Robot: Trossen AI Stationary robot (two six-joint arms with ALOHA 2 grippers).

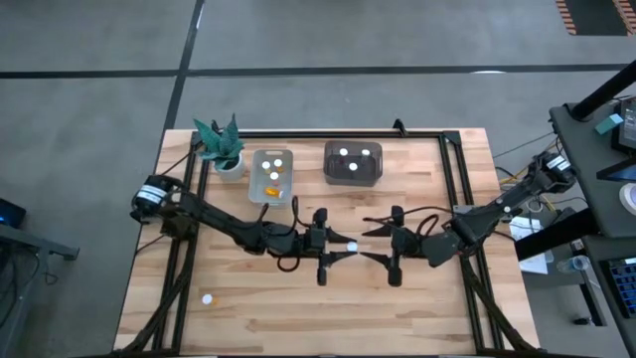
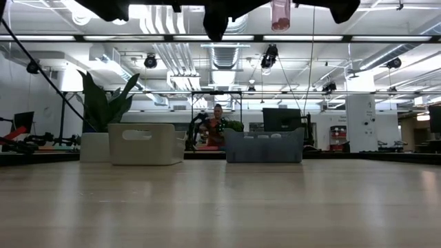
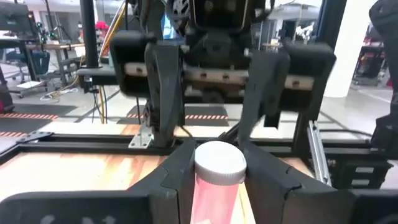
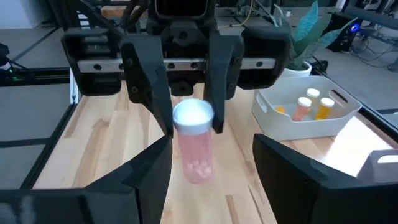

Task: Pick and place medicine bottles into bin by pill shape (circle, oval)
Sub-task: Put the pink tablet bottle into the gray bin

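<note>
- Left gripper (image 1: 338,249) at table centre clamps a medicine bottle (image 4: 194,148), lifted clear of the wood.
- Right gripper (image 1: 376,246) faces it, fingers spread wide, empty.
- White bin (image 1: 271,176) holds four bottles; grey bin (image 1: 353,163) holds three.
- One stray bottle (image 1: 207,297) near the front left awaits; sorting looks mostly done.
</note>
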